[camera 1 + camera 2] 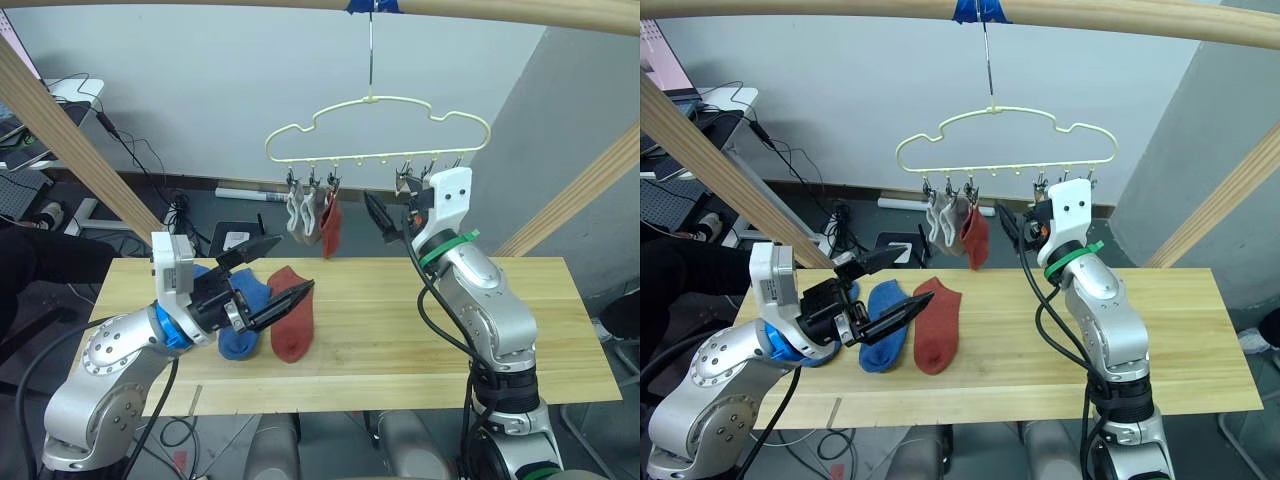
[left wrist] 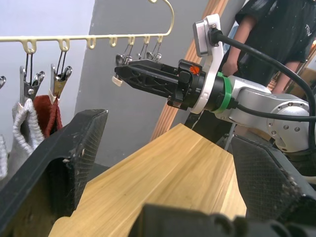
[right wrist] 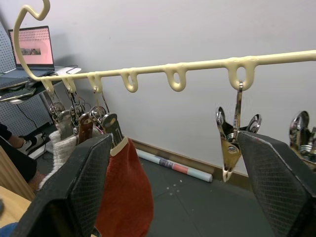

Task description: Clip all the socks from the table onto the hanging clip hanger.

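Observation:
The pale yellow clip hanger (image 1: 375, 130) hangs from a hook over the table's (image 1: 400, 340) far edge. Two light grey socks (image 1: 297, 212) and one rust red sock (image 1: 331, 225) are clipped at its left end. Empty silver clips (image 3: 232, 143) hang toward its right end. On the table lie a rust red sock (image 1: 290, 325) and, beside it, a blue sock (image 1: 885, 325), with more blue fabric partly hidden behind my left arm. My left gripper (image 1: 295, 262) hovers open and empty high above them. My right gripper (image 1: 385, 220) is raised, open and empty, just below the hanger's bar, between the red sock and the empty clips.
A thick wooden beam (image 1: 300, 5) with blue tape carries the hanger, and slanted wooden posts (image 1: 70, 140) stand at both sides. A person in dark clothes (image 2: 276, 29) stands beyond the table's right end. A dark sleeve (image 1: 40, 260) shows at the left.

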Action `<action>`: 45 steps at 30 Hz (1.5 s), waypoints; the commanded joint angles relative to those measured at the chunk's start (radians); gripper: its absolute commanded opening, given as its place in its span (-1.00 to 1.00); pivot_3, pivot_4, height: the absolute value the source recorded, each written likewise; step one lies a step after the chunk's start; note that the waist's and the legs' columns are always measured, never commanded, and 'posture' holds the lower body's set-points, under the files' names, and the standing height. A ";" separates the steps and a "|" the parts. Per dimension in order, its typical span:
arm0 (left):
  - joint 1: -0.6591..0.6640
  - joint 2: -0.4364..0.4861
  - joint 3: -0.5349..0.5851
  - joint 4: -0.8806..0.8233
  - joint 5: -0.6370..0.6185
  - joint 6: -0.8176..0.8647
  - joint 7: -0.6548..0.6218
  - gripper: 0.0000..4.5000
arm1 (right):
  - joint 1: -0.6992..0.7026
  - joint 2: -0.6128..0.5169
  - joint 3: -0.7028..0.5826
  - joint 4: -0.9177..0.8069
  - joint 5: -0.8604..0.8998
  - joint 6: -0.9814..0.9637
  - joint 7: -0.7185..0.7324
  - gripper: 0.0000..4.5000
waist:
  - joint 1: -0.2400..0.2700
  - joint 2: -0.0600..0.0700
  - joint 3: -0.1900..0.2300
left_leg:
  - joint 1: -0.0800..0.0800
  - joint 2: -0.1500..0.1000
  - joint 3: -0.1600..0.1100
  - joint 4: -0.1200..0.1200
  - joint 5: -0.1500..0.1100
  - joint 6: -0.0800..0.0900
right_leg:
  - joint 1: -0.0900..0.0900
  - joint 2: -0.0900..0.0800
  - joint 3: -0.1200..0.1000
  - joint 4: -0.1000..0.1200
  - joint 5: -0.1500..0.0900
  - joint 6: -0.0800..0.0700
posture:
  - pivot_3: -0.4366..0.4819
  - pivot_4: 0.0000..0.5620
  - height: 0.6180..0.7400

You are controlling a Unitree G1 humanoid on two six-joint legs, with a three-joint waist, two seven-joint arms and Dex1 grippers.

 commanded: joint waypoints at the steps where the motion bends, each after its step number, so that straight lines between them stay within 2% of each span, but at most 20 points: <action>1: 0.004 0.001 0.009 -0.035 -0.004 -0.016 -0.002 1.00 | 0.034 -0.019 0.008 -0.082 0.022 0.018 0.013 0.86 | 0.001 0.000 0.000 | 0.000 0.000 0.000 0.000 0.000 0.000 | 0.000 0.000 0.000 0.000 0.000 0.000 | -0.13 -0.09 1.00; 23: -0.020 -0.004 0.001 -0.031 0.002 -0.021 -0.009 1.00 | -0.037 -0.022 -0.012 -0.001 0.012 -0.015 -0.004 0.86 | 0.000 0.000 0.000 | 0.000 0.000 0.000 0.000 0.000 0.000 | 0.000 0.000 0.000 0.001 0.000 0.000 | -0.14 -0.13 1.00; 30: 0.001 -0.008 -0.002 -0.042 0.010 -0.026 -0.008 1.00 | -0.096 0.012 0.001 0.074 0.012 -0.065 -0.006 0.86 | -0.001 0.000 0.000 | 0.000 0.000 -0.001 0.000 0.000 0.000 | 0.000 0.000 -0.001 0.002 0.000 0.000 | -0.12 -0.11 1.00; 45: -0.004 -0.019 -0.012 -0.048 0.014 -0.023 0.005 1.00 | -0.129 0.034 -0.024 0.170 0.008 -0.118 -0.020 0.86 | 0.000 0.000 0.000 | 0.000 0.000 -0.001 0.001 0.000 0.000 | 0.000 0.000 -0.001 0.002 0.001 -0.001 | -0.11 -0.09 1.00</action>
